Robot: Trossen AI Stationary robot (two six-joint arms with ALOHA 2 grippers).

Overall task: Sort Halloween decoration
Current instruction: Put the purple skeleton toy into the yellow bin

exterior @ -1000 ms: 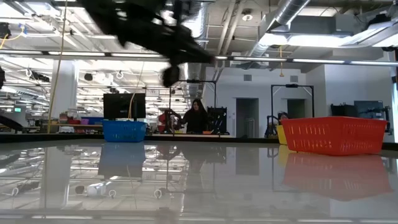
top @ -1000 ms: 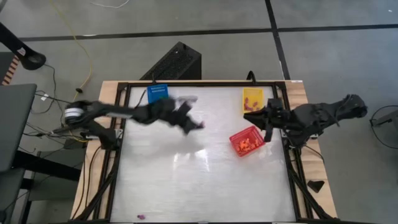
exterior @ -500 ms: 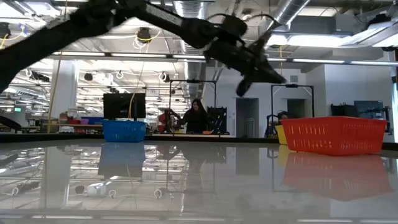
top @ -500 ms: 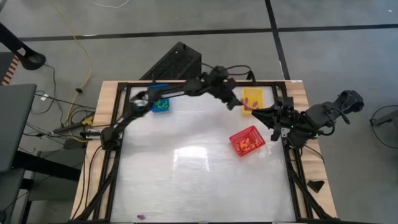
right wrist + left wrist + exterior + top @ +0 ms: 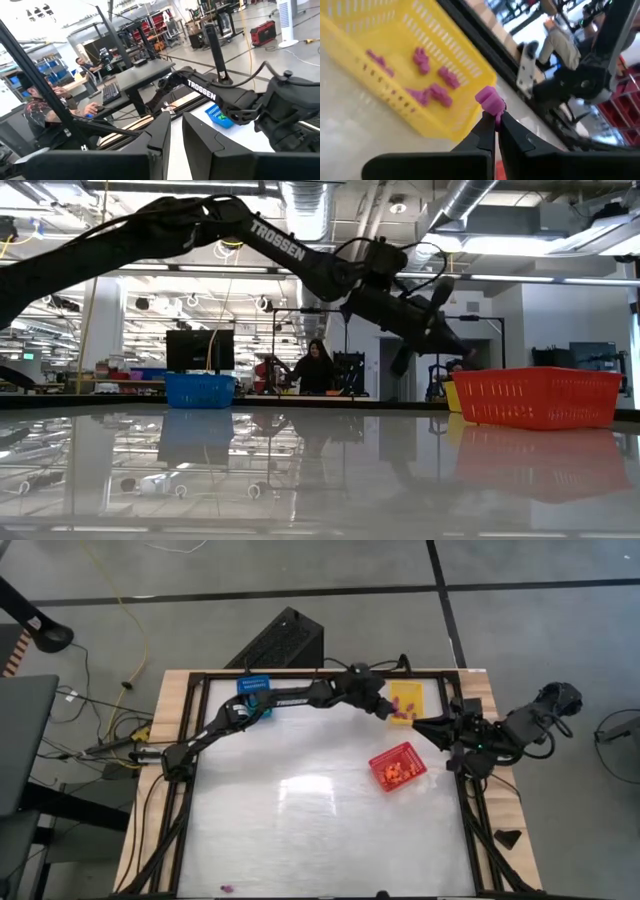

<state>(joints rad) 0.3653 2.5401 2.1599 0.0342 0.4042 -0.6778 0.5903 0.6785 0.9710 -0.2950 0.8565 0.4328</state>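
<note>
Over the last second we see the left arm swing from the table's (image 5: pixel 240 840) mid-left to its far edge. The left gripper (image 5: pixel 492 119) now hangs just beside the yellow basket (image 5: pixel 408 698), clenched on a purple decoration piece (image 5: pixel 490 99). We judge the carry nearly complete; release over the basket remains.

The right gripper (image 5: pixel 172 129) waits near the table's right edge, fingers slightly parted and empty.

The red basket (image 5: pixel 398 766) holds orange pieces; the blue basket (image 5: pixel 255 688) stands at the far left. Open tabletop lies toward the near side.

One small piece (image 5: pixel 227 888), probably purple, lies at the near edge, unsorted.
</note>
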